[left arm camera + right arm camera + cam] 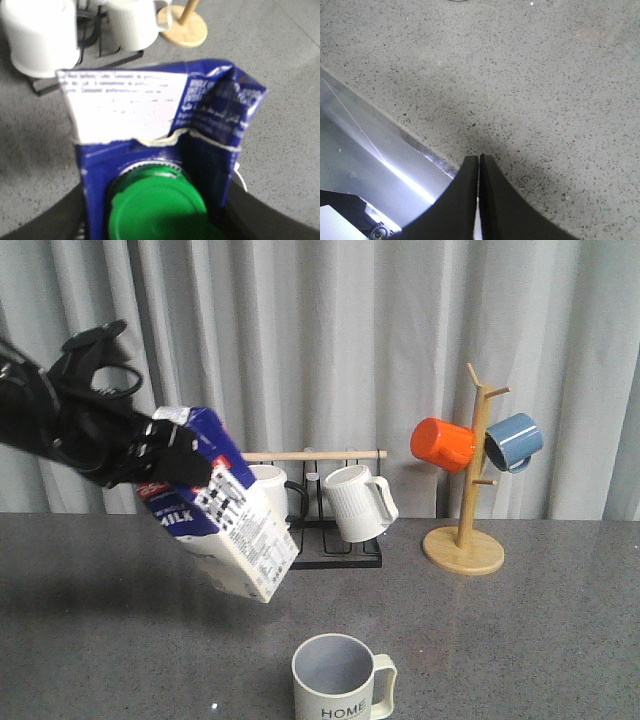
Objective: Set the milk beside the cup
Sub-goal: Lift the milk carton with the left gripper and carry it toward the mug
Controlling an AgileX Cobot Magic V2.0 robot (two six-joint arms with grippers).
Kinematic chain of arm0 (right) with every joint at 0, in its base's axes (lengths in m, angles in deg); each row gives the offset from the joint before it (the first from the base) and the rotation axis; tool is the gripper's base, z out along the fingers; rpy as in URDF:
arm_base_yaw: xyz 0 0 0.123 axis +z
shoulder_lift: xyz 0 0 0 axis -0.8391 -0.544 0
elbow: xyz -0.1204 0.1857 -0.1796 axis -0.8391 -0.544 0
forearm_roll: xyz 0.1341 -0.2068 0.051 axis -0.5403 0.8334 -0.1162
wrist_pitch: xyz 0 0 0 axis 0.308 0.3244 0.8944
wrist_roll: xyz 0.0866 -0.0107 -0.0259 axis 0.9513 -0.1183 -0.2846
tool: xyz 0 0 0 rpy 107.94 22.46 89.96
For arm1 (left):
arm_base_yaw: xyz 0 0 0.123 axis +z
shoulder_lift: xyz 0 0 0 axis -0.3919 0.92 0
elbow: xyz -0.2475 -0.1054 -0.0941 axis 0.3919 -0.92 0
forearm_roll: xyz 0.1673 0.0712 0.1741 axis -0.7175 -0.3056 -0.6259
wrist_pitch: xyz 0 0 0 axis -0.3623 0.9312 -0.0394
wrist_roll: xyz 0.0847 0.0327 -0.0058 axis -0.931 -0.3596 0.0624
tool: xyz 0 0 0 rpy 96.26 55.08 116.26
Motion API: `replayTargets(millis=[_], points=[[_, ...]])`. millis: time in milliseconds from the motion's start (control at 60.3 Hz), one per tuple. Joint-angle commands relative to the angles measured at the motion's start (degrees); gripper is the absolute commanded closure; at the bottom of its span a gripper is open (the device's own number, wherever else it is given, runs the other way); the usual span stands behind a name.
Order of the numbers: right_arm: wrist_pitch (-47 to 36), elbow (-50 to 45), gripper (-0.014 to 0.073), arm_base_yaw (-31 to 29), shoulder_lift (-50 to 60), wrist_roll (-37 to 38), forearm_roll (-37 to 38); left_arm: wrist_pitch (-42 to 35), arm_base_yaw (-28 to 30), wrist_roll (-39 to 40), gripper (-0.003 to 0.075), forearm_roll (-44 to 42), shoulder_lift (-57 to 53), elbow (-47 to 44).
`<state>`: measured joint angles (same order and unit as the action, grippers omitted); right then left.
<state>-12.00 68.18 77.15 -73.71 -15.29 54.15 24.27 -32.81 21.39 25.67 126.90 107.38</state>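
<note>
The milk (225, 520), a dark blue and white carton, hangs tilted in the air over the left half of the table, its base pointing down to the right. My left gripper (165, 462) is shut on its blue upper part. In the left wrist view the milk (165, 115) fills the frame, green cap (157, 207) nearest the camera, black fingers (40, 215) on both sides. The cup (340, 680), cream with a grey-blue inside and "HOME" lettering, stands at the front edge, right of and below the carton. My right gripper (479, 159) is shut and empty over bare tabletop.
A black rack (335, 540) behind the carton holds a smooth white mug (270, 490) and a ribbed white mug (358, 502). A wooden mug tree (465, 540) at the back right carries an orange mug (443, 444) and a blue mug (513, 440). A metal table edge (380, 150) shows by the right gripper.
</note>
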Motion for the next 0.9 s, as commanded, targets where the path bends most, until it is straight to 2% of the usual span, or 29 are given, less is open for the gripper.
replayTargets(millis=[0,166,464,878], points=[[-3.3,1.5,0.0598,0.0,-0.2,-0.2,0.0,1.5,-2.2,4.6,0.0691,-5.0,0.3,5.7],[-3.3,1.5,0.0598,0.0,-0.2,-0.2,0.0,4.9,-4.0,6.8,0.0691,-8.0,3.0,6.2],[-3.2,1.5,0.0598,0.0,-0.2,-0.2,0.0,4.9,-8.3,8.4,0.0691,-10.2,7.6,6.1],[-2.8,1.5,0.0598,0.0,-0.2,-0.2,-0.1,4.9,-9.9,9.5,0.069,-12.7,9.6,5.9]])
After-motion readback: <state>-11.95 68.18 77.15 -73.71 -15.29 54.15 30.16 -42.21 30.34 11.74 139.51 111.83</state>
